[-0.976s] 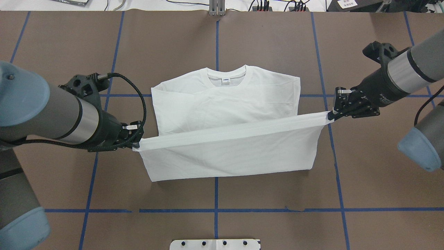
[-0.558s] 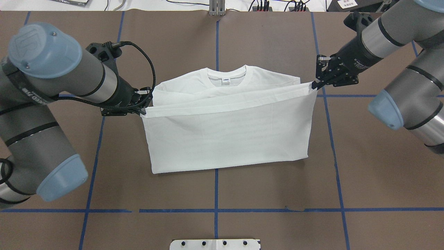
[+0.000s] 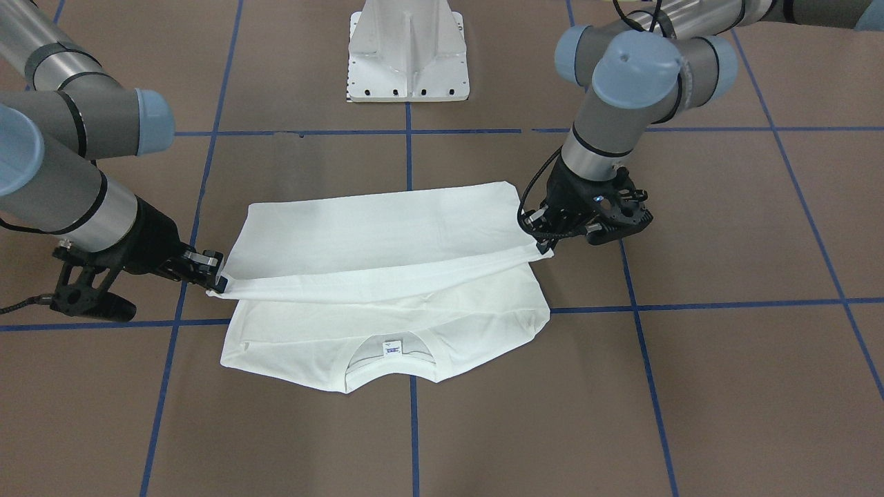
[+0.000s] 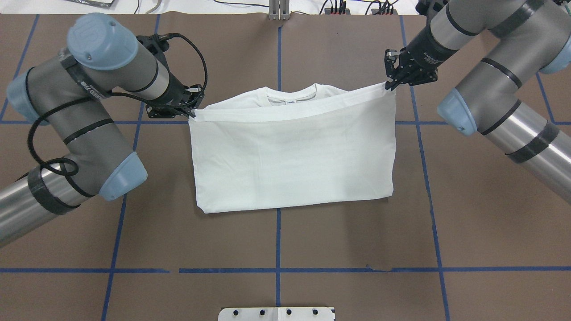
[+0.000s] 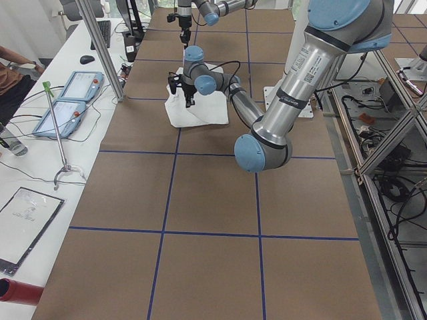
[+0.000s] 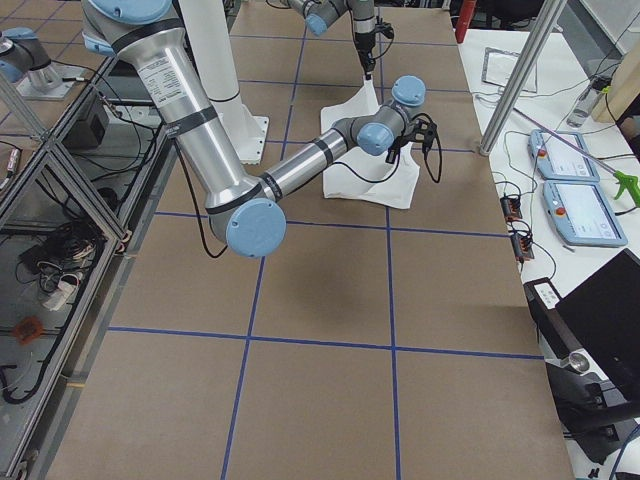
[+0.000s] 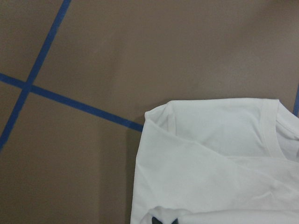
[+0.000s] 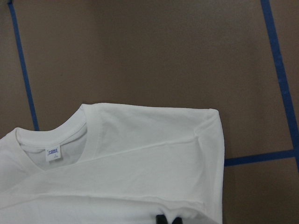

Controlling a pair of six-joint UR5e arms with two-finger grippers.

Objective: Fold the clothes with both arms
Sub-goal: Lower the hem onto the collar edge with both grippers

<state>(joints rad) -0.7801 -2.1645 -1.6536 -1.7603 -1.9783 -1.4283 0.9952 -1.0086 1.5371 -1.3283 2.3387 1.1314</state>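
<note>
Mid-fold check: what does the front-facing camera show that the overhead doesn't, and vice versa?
Front-facing only: the whole neck opening and both shoulders uncovered, plus the shadowed gap under the lifted hem. Overhead only: the hem drawn nearly level with the collar, hiding most of it, and the cables beyond the far edge of the table. Both: the left gripper and right gripper each shut on a hem corner of the white shirt, hem taut between them.

Bright, even, diffuse light falls from above. The shirt casts a thin soft shadow on the table, and its white nearly washes out the folds. Fixed views are sharp, wrist views slightly soft, side views bowed at the edges.
</note>
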